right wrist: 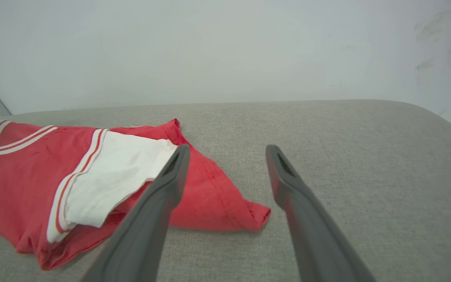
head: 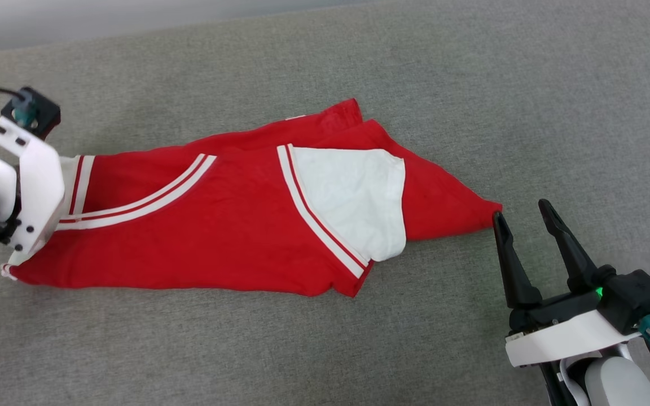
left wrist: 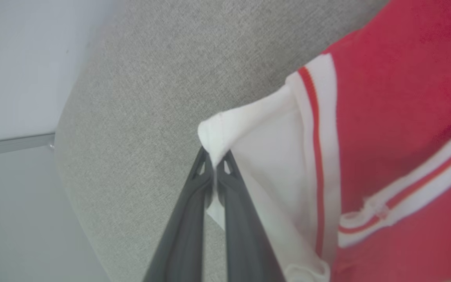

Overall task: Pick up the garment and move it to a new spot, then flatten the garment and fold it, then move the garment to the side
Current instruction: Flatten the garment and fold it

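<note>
The garment (head: 218, 225) is a red shirt with white sleeves and red-white striped trim, lying crumpled lengthwise across the grey surface. At its left end, my left gripper (left wrist: 213, 164) is shut on the edge of a white sleeve (left wrist: 272, 156), the cloth bunched between the fingertips. In the head view that arm's white wrist bracket (head: 37, 180) covers the fingers. My right gripper (head: 521, 211) stands open at the lower right, its left fingertip right beside the garment's pointed red corner (head: 486, 211). The right wrist view shows that corner (right wrist: 258, 217) low between the open fingers (right wrist: 170, 184).
The grey fabric surface (head: 471, 84) stretches wide behind and to the right of the garment. A pale wall (right wrist: 225, 47) rises behind its far edge. In the left wrist view the surface's rounded edge (left wrist: 59, 156) meets pale walls.
</note>
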Robot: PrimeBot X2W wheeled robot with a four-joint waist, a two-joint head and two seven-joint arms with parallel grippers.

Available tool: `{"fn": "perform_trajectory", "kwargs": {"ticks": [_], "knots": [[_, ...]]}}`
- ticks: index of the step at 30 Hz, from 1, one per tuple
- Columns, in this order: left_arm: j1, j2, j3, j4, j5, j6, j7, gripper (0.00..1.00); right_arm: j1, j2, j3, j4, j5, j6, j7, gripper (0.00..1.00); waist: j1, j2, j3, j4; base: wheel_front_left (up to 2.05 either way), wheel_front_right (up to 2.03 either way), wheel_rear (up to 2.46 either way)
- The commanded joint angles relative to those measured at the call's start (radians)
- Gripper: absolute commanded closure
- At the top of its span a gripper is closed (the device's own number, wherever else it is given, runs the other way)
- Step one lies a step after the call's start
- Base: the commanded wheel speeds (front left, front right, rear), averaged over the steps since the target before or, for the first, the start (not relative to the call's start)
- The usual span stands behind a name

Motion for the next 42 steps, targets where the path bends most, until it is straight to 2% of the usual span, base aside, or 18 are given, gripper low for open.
{"fn": "perform_trajectory", "kwargs": {"ticks": [1,7,8,9,13,16,19,22,27,30,32,36,37,42], "knots": [[0.034,-0.008,0.001,0.035,0.001,0.016,-0.029,1.00,-0.012,0.006,0.002,-0.001,0.000,0.000,-0.004,0.00,-0.0001,-0.0001,0.012,-0.013,0.00,0.00,0.00],[0.107,-0.052,0.005,0.138,-0.021,0.033,-0.138,1.00,-0.009,0.009,0.005,0.009,0.000,0.000,-0.005,0.00,-0.0001,-0.0001,0.012,-0.020,0.00,0.00,0.00],[0.113,-0.062,0.006,0.149,-0.016,0.035,-0.167,0.66,-0.008,0.010,0.004,0.010,0.000,-0.001,-0.005,0.00,-0.0001,-0.0001,0.007,-0.017,0.00,0.00,0.00],[0.114,-0.070,0.008,0.157,-0.007,0.038,-0.206,0.00,-0.007,0.011,0.005,0.012,0.000,0.000,-0.005,0.00,-0.0001,-0.0001,0.000,-0.015,0.00,0.00,0.00],[0.136,-0.094,0.046,0.177,-0.011,0.055,-0.385,0.00,0.007,0.008,0.004,0.021,-0.001,0.000,-0.005,0.00,-0.0001,-0.0001,-0.048,-0.001,0.00,0.00,0.00],[0.159,-0.098,0.088,0.155,-0.017,0.098,-0.540,0.00,0.026,-0.001,-0.009,0.024,0.004,-0.001,-0.005,0.00,-0.0001,-0.0001,-0.095,0.014,0.00,0.00,0.00],[0.200,-0.091,0.128,0.101,-0.021,0.162,-0.680,0.00,0.045,-0.013,-0.036,0.016,0.004,0.000,-0.005,0.00,-0.0001,-0.0001,-0.143,0.040,0.00,0.00,0.00],[0.252,-0.072,0.163,0.003,-0.024,0.256,-0.772,0.00,0.051,-0.033,-0.069,-0.001,0.003,0.000,-0.002,0.00,-0.0001,-0.0001,-0.182,0.069,0.00,0.00,0.00],[0.382,-0.037,0.246,-0.238,-0.020,0.457,-0.826,0.00,-0.015,-0.112,-0.087,-0.049,-0.007,-0.001,0.034,0.00,-0.0001,-0.0001,-0.211,0.113,0.00,0.00,0.00],[0.485,-0.030,0.315,-0.384,-0.006,0.572,-0.831,0.00,-0.087,-0.186,-0.066,-0.069,0.002,0.000,0.093,0.00,-0.0001,-0.0001,-0.215,0.137,0.00,0.00,0.00],[0.562,-0.039,0.363,-0.466,0.018,0.631,-0.831,0.00,-0.144,-0.248,-0.035,-0.072,0.021,-0.001,0.156,0.00,-0.0001,-0.0001,-0.214,0.154,0.00,0.00,0.00],[0.713,-0.081,0.470,-0.560,0.072,0.708,-0.830,0.00,-0.275,-0.383,0.091,-0.057,0.104,-0.001,0.341,0.00,-0.0001,-0.0001,-0.202,0.183,0.00,0.00,0.00],[0.713,-0.081,0.470,-0.560,0.072,0.708,-0.830,0.00,-0.275,-0.383,0.091,-0.057,0.104,-0.001,0.341,0.00,-0.0001,-0.0001,-0.202,0.183,0.00,0.00,0.00],[0.872,-0.168,0.606,-0.610,0.162,0.743,-0.831,0.00,-0.449,-0.541,0.317,-0.043,0.283,0.000,0.635,0.00,-0.0001,-0.0001,-0.168,0.220,0.00,0.00,0.00]]}}
